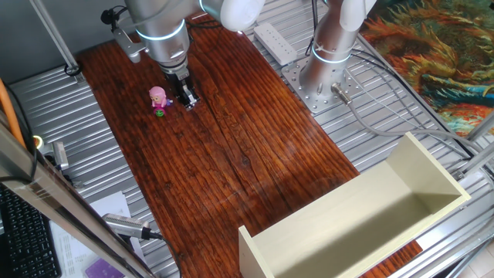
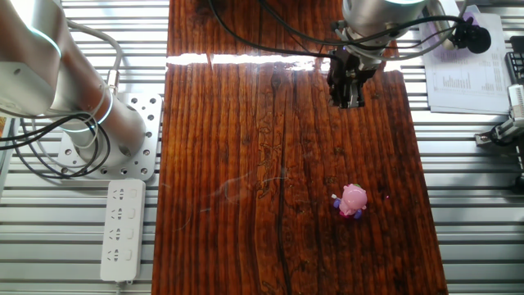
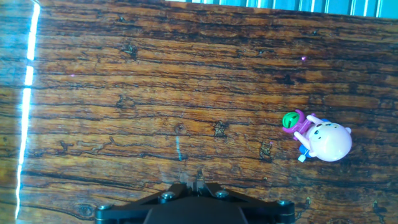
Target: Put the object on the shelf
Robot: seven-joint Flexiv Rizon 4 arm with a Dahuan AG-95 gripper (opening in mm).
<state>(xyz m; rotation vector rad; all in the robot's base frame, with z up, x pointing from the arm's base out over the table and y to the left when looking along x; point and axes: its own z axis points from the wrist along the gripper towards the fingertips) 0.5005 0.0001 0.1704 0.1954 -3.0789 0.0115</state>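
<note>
Nearest in one fixed view stands the shelf (image 1: 363,224), a cream open box at the near end of the wooden table (image 1: 231,154), its hollow facing up. Farther along the dark boards, well apart from it, the toy (image 1: 159,100) stands upright (pink head, a green bit at its foot) with nothing touching it. Just beside the toy the gripper (image 1: 187,98) hangs well above the wood with nothing in it; its fingers look drawn close together, though whether they are fully closed I cannot tell. In the hand view the toy (image 3: 320,137) lies off to the right of the fingers' line. Beyond, a white power strip (image 1: 275,42) lies near the arm's base (image 1: 324,81).
</note>
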